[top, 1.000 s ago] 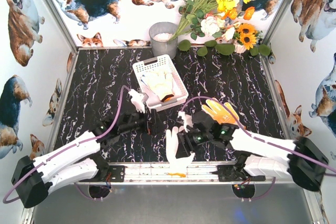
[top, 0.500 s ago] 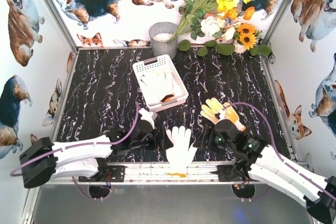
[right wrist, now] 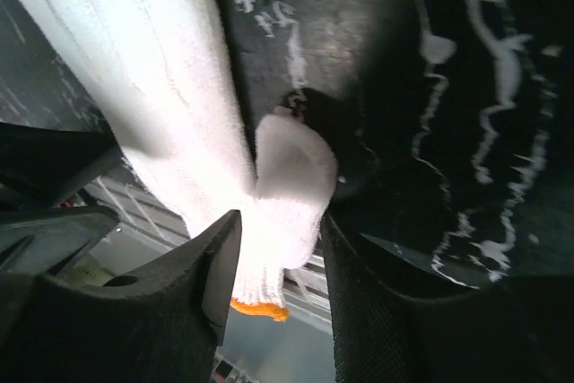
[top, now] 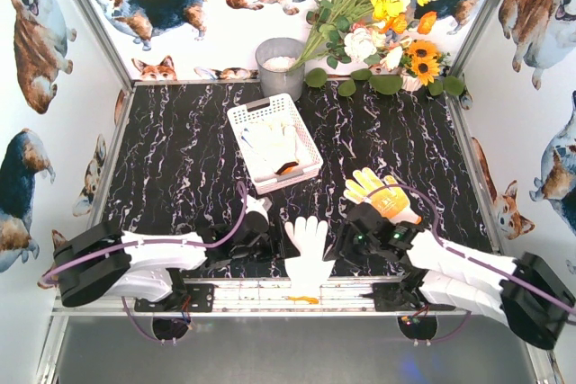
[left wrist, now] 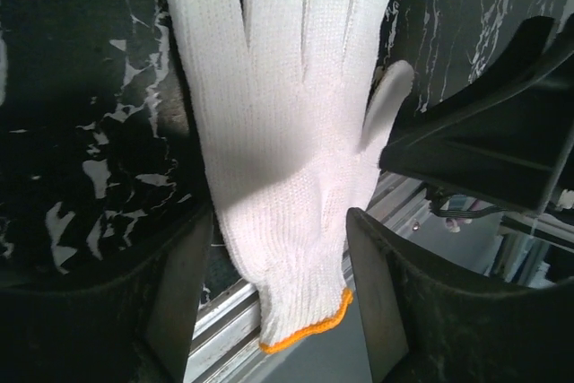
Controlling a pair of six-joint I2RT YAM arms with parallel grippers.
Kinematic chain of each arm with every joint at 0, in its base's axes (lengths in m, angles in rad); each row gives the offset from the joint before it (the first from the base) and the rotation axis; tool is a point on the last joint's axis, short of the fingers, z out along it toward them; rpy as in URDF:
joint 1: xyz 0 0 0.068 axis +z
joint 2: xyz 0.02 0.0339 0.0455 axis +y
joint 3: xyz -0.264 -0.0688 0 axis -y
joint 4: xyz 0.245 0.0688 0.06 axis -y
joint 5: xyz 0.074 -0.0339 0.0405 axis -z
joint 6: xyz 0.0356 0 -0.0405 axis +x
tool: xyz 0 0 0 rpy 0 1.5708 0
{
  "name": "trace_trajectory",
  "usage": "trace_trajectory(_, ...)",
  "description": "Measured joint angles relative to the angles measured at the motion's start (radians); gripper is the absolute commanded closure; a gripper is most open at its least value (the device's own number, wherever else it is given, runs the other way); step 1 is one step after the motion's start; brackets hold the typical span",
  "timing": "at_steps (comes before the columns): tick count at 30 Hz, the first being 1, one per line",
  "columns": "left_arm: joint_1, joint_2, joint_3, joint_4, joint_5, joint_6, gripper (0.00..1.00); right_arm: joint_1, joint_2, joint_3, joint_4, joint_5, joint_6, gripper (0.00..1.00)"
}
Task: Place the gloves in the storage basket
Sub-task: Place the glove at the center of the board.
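A white glove with an orange cuff lies flat at the table's near edge, its cuff hanging over the rail. My left gripper is at its left side. In the left wrist view the jaws of the left gripper straddle the white glove near the cuff, open, with a small gap on the left. My right gripper is at the glove's right side. In the right wrist view, the right gripper's jaws are still open around the glove's wrist below the thumb. A yellow glove lies behind the right arm. The storage basket holds pale gloves.
A grey round pot stands behind the basket at the back wall. A bunch of flowers fills the back right corner. The metal rail runs along the near edge, and printed walls close in both sides.
The left gripper has come in to the white glove from the left and its jaws have narrowed. The right gripper has come back to the glove's right edge and closed in on it.
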Motion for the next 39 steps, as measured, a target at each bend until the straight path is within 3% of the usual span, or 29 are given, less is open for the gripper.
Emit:
trace_trajectory(5, -0.002, 0.059, -0.001, 0.068, 0.030, -0.024, 0.63, 0.000, 0.094, 0.000, 0.117, -0.055, 0.017, 0.72)
trace_trajectory(9, -0.003, 0.093, -0.002, 0.085, 0.019, -0.034, 0.86, 0.001, 0.111, -0.002, 0.137, -0.050, 0.012, 0.99)
trace_trajectory(13, -0.009, 0.095, -0.005, 0.063, -0.040, -0.051, 1.00, 0.002, 0.100, -0.002, 0.139, -0.016, -0.007, 1.00)
trace_trajectory(22, -0.008, 0.081, 0.074, -0.041, -0.224, -0.029, 1.00, -0.027, 0.063, 0.049, 0.107, 0.115, -0.086, 1.00)
trace_trajectory(29, -0.004, 0.138, 0.083, -0.015, -0.254, -0.031, 1.00, -0.103, 0.133, 0.098, 0.108, 0.136, -0.171, 1.00)
trace_trajectory(30, -0.004, 0.146, 0.083, -0.010, -0.254, -0.033, 0.95, -0.109, 0.156, 0.106, 0.108, 0.134, -0.186, 1.00)
trace_trajectory(35, 0.000, 0.146, 0.094, 0.003, -0.278, -0.028, 0.47, -0.114, 0.216, 0.159, 0.080, 0.124, -0.245, 0.51)
trace_trajectory(39, 0.003, 0.111, 0.129, -0.059, -0.307, 0.023, 0.25, -0.118, 0.205, 0.222, 0.012, 0.140, -0.310, 0.39)
